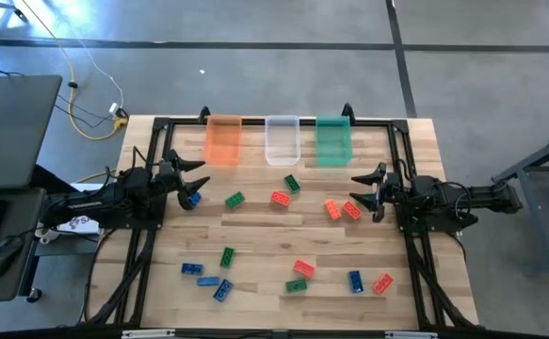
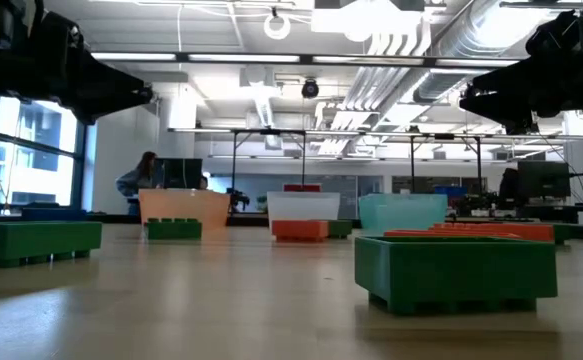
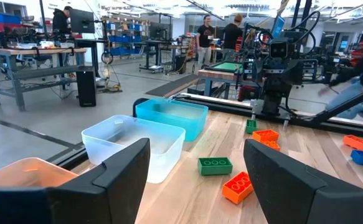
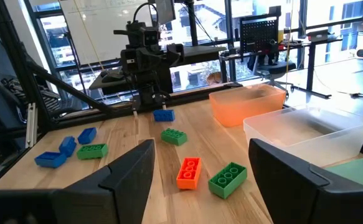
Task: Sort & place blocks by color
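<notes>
The left pincer [image 1: 196, 179] is raised over the left part of the tabletop [image 1: 265, 245] with its fingers spread wide and nothing between them. A blue block [image 1: 193, 199] lies just beside its lower fingertip. The right pincer [image 1: 366, 193] stands opposite, also spread wide and empty. Two red blocks [image 1: 342, 209] lie just ahead of its fingertips.

Three bins stand in a row along the far edge, between the two pincers and beyond both: the orange bin [image 1: 223, 139] nearest the left pincer, the clear bin [image 1: 282, 139] in the middle, the green bin [image 1: 332, 139] nearest the right pincer. The wrist views show no block inside the bins.

Between the pincers lie a green block [image 1: 234, 200], a red block [image 1: 280, 199] and a second green block [image 1: 292, 184]. Except for a green one beneath the right pincer, the remaining blocks are spread over the near half of the tabletop, well apart from both pincers: three blue blocks [image 1: 206, 275] in a cluster on the left pincer's side, and others, red, green and blue, toward the right pincer's side.
</notes>
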### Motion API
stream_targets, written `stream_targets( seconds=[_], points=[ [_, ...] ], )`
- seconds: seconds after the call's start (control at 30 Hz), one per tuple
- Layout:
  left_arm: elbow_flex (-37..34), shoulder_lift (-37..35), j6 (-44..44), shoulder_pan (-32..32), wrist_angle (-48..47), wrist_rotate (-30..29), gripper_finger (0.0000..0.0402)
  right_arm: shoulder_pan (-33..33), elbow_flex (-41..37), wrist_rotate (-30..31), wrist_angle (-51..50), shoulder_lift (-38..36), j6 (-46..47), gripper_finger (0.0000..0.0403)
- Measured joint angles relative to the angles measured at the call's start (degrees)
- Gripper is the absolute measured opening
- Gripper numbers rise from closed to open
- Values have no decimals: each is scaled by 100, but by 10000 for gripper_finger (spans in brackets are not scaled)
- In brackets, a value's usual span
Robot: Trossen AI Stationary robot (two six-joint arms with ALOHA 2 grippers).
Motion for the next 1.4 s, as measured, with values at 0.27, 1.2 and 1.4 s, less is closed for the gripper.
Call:
stream_targets(
  seconds=[0.27,1.2,1.4],
  points=[
    [0,-1,0,0,0,0,250,-2,0,0,0,2,2,250],
    [0,1,0,-1,81,0,250,-1,-1,0,4,1,-41,250],
    [0,1,0,-1,83,0,250,0,0,0,6,2,331,250]
  ],
)
